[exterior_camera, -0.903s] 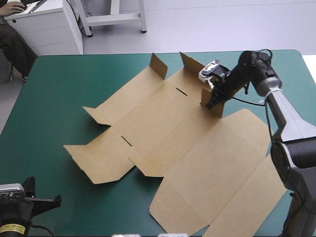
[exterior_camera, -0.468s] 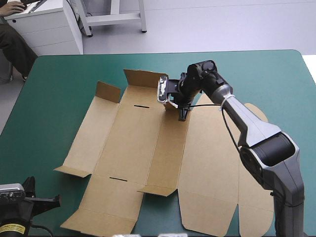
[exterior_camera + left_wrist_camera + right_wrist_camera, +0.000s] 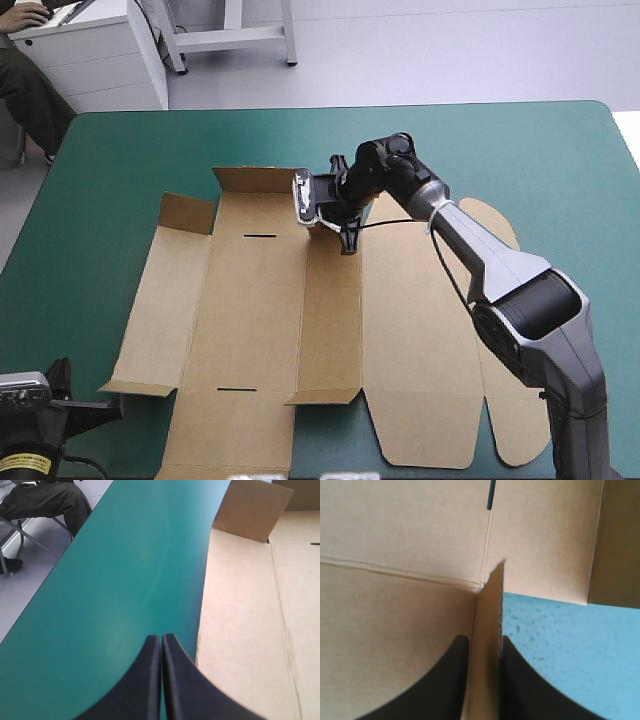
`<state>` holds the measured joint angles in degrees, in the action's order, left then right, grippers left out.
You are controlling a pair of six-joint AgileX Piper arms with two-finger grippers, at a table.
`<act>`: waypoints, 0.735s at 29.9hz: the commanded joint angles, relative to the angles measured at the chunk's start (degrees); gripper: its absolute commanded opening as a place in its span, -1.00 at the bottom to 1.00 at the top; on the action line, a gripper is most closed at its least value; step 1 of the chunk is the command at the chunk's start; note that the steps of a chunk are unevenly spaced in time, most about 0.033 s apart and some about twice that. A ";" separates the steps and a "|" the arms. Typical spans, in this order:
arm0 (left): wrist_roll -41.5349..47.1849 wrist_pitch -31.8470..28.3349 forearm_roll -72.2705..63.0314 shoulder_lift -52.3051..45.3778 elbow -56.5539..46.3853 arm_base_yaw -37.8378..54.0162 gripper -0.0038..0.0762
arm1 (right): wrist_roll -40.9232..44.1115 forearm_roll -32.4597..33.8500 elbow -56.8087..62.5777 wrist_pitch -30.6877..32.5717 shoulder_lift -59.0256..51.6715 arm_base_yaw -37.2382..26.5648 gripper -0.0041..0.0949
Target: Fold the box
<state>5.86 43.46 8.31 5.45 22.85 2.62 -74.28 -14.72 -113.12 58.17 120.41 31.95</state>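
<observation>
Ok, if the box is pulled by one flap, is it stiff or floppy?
Probably stiff within panels: the box has raised flaps standing unsupported. Likely to hinge at the creases rather than lift as one sheet. Thin board, so probably light and apt to slide on the smooth cover.

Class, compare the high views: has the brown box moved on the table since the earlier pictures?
Yes. The box, held by the right gripper, has swung round and slid toward the left edge of the table.
</observation>
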 commanded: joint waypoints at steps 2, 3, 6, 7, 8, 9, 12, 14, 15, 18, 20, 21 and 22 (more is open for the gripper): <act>0.30 -3.97 0.32 0.83 1.95 -0.20 -0.93 | 0.18 -2.12 -1.98 -1.00 -3.80 -0.06 0.31; 0.30 -3.97 0.32 0.83 1.95 -0.20 -0.93 | 1.84 -2.12 -1.98 -0.72 -4.08 -0.06 0.49; 0.30 -3.97 0.32 0.83 1.95 -0.20 -0.93 | 7.58 -1.99 -2.47 -0.04 -5.04 -0.06 0.61; 0.30 -3.97 0.32 0.83 1.95 -0.20 -0.93 | 9.54 -1.85 -2.76 0.51 -5.50 -0.06 0.60; 0.30 -3.97 0.32 0.83 1.95 -0.20 -0.93 | 11.80 -1.71 -3.09 1.27 -5.79 -0.06 0.57; 0.30 -3.97 0.32 0.83 1.95 -0.20 -0.93 | 14.22 -1.60 -3.73 2.20 -6.30 -0.17 0.52; 0.30 -3.97 0.32 0.83 1.95 -0.20 -0.93 | 23.81 -0.23 -5.31 4.53 -7.31 -0.17 0.24; 0.30 -3.97 0.32 0.83 1.95 -0.20 -0.93 | 29.32 1.35 -6.54 5.56 -7.63 -0.17 -0.09; 0.30 -3.97 0.32 0.83 1.95 -0.20 -0.92 | 32.22 2.28 -7.25 6.15 -7.80 -0.17 -0.34; 0.30 -3.97 0.32 0.83 1.95 -0.20 -0.88 | 38.76 4.78 -9.64 8.26 -7.80 -0.17 -0.93; 0.30 -3.97 0.32 0.83 1.95 -0.20 -0.80 | 43.05 6.21 -10.64 8.90 -7.89 -0.17 -0.92; 0.30 -3.97 0.32 0.83 1.95 -0.20 -0.75 | 45.14 6.80 -11.12 9.45 -7.89 -0.17 -0.92; 0.30 -3.97 0.32 0.83 1.95 -0.20 -0.68 | 46.61 7.33 -11.44 9.88 -7.89 -0.17 -0.92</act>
<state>5.86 43.46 8.31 5.45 22.85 2.62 -33.32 -8.82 -121.67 68.19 116.70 31.95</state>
